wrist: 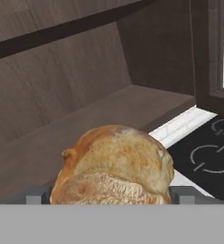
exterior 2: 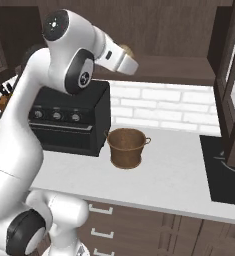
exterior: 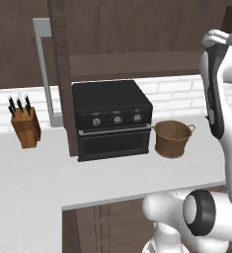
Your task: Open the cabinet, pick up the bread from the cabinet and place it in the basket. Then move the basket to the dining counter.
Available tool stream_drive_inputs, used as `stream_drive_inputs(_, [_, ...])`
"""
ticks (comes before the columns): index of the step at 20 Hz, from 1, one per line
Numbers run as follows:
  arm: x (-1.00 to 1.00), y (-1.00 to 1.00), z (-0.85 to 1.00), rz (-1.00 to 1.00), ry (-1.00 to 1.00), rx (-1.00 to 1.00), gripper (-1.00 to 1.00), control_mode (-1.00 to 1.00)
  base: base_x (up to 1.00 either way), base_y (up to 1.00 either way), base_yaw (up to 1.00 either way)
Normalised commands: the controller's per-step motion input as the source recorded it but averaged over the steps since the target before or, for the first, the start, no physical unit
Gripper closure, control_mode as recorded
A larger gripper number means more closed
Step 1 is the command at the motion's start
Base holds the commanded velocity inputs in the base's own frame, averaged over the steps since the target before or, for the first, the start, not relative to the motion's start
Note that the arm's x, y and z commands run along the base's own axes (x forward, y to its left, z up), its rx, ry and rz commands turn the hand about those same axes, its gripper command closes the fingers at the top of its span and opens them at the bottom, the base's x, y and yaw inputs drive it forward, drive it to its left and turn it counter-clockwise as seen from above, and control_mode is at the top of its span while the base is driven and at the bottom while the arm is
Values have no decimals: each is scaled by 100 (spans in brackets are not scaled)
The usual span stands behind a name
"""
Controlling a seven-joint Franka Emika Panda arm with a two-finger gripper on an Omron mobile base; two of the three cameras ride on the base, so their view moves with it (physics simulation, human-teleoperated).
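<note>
Inside the opened dark brown wooden wall cabinet (wrist: 85,119), held in the gripper: one small rounded golden-brown bread loaf (wrist: 116,164), crusty on top and floury along the near face. Gripper (wrist: 108,195) spread wide, one dark fingertip (wrist: 35,195) to each side of the loaf, the loaf clamped between them. Likely light and fairly firm at the crust yet yielding underneath, so best taken across the broad middle, where the sides run closest to parallel, with a gentle squeeze rather than a hard one; rounded flanks could let it roll or slip upward out of the jaws if pinched too high. Not fragile, though a harsh close would probably dent it. Below on the white worktop (exterior: 33,173): one small round brown woven basket (exterior: 173,138) with loop handles, standing upright just beside one black boxy toaster oven (exterior: 112,118) with three knobs. Farther along, one wooden knife block (exterior: 26,126) holding several dark-handled knives. One black cooktop (exterior 2: 224,175) set into the worktop at the far side.
</note>
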Motion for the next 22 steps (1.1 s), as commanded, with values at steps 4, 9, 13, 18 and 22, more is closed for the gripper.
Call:
stream_drive_inputs(4, [-100,1,-23,0,1,8,100,-100,0,0,0])
stream_drive_inputs(9, [-100,13,-42,0,1,7,100,-100,0,0,0])
stream_drive_inputs(13, [-100,41,-63,8,10,3,100,-100,0,0,0])
stream_drive_inputs(18, [-43,26,-81,12,24,6,100,-100,0,0,0])
stream_drive_inputs(22, [14,-2,-100,15,27,7,100,-100,0,0,0])
